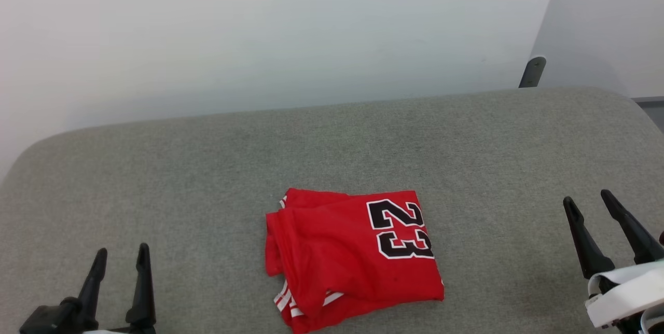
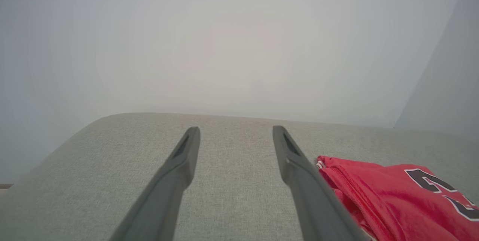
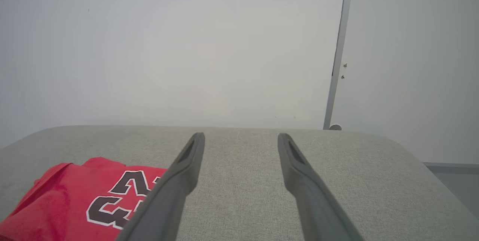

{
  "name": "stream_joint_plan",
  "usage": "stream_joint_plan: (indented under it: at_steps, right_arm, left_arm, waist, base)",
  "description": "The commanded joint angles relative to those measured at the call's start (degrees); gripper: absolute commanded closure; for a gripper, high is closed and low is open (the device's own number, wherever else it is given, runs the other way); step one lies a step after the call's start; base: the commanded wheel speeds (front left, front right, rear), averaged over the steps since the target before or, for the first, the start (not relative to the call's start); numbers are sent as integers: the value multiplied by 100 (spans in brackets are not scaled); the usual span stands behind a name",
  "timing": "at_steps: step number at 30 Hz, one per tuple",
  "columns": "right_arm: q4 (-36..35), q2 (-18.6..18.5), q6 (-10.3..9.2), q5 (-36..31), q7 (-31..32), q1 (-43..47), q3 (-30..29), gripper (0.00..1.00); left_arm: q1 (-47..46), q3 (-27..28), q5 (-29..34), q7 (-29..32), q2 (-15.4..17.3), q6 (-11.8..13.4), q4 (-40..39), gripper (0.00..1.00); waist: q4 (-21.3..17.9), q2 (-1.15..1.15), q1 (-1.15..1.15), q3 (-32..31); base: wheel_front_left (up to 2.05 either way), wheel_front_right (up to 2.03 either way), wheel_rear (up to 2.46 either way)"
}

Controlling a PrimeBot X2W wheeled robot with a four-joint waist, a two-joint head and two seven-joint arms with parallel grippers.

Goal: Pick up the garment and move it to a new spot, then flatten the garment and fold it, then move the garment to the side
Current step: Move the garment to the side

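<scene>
Number read: 23 [image 1: 400,228], two digits.
Lettering style: black block figures, each with a white outline.
Stands on: the garment [image 1: 353,256], on the red cloth of its upper folded face, toward its right side in the head view.
Orientation: turned sideways in the head view, the 2 farther from the robot and the 3 nearer.
Left wrist view: only parts of both digits at the right edge, not readable alone.
Right wrist view: the 2 reads clearly, the second digit is partly hidden.
</scene>
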Motion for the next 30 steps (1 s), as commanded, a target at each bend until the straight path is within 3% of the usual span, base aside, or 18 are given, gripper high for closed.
stream_joint_plan:
  at_steps: [1, 30]
  right_arm:
    - [-74, 71, -5, -83, -22, 139, -101, 0]
    - [-213, 287, -5, -262, -22, 462, -313, 0]
  left_arm:
    - [6, 11, 38, -3, -23, -15, 5, 0]
    - [8, -98, 83, -3, -76, -16, -47, 0]
  waist:
    - [16, 0, 0, 0]
    - [156, 0, 0, 15]
  base:
    - [0, 0, 0]
    - [0, 0, 0]
